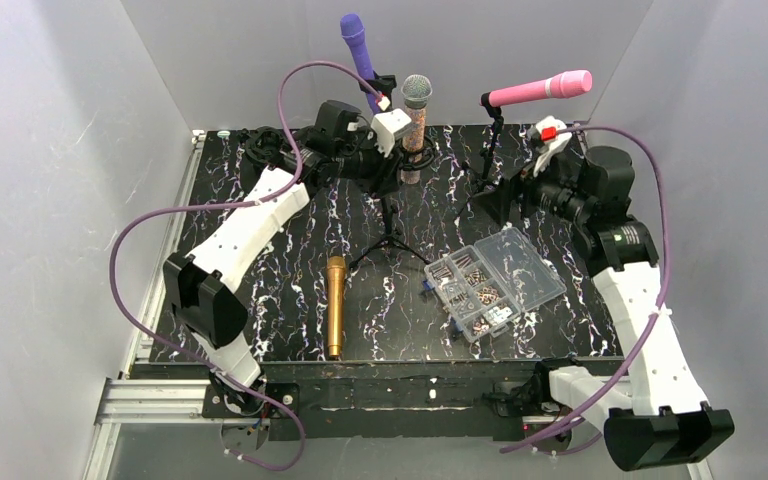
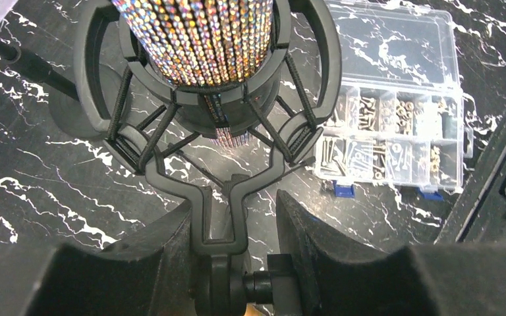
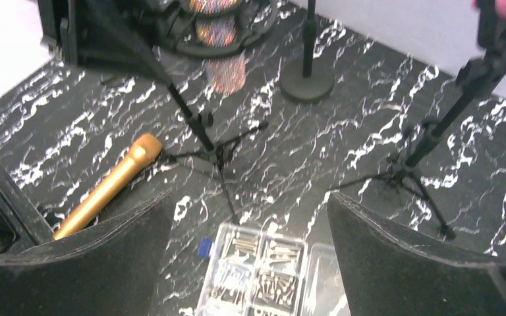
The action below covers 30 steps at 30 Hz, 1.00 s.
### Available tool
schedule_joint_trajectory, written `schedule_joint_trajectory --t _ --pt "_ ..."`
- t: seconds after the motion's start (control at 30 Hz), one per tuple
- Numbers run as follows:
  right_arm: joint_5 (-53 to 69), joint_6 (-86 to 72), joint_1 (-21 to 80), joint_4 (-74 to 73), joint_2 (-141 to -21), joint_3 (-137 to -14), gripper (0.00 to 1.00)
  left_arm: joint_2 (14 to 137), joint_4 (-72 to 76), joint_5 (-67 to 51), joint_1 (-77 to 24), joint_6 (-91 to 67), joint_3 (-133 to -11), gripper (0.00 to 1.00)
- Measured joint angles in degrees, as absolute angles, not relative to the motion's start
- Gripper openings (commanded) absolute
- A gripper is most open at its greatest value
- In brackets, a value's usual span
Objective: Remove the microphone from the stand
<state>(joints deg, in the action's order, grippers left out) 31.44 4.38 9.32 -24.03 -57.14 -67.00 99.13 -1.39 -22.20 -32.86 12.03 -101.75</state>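
Left claw (image 2: pixel 234 205) clamps the shock mount (image 2: pixel 217 227) beneath the sequined microphone (image 2: pixel 197 33); right claw (image 3: pixel 249 201) gapes wide above marbled table (image 3: pixel 342 131).

Left hand (image 2: pixel 234 210) forward, clamped on the stand mount (image 2: pixel 219 232); right hand (image 3: pixel 249 197) raised, jaws wide apart.

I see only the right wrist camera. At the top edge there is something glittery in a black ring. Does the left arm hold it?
Observer: Yes. The left gripper is shut on the shock mount at its yoke, below the glittery microphone.
Operator: Where is my right gripper compared to it?
Observer: Open, to its right, low beside the stand of the pink microphone.
Operator: Any other mounted microphone?
Observer: A purple microphone, farther back, left of the glittery one.
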Motion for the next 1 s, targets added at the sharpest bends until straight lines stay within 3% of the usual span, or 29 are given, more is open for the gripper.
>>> schedule_joint_trajectory --t 0.4,1.0 --pt "36.0 -3.8 10.0 -15.2 -71.6 -79.9 0.91 97.1 -7.5 -26.7 -32.9 16.0 -100.8 0.0" --pt "42.2 -5.9 15.6 -5.4 -80.4 -81.2 0.91 98.2 -9.5 -27.7 -32.9 17.2 -102.5 0.0"
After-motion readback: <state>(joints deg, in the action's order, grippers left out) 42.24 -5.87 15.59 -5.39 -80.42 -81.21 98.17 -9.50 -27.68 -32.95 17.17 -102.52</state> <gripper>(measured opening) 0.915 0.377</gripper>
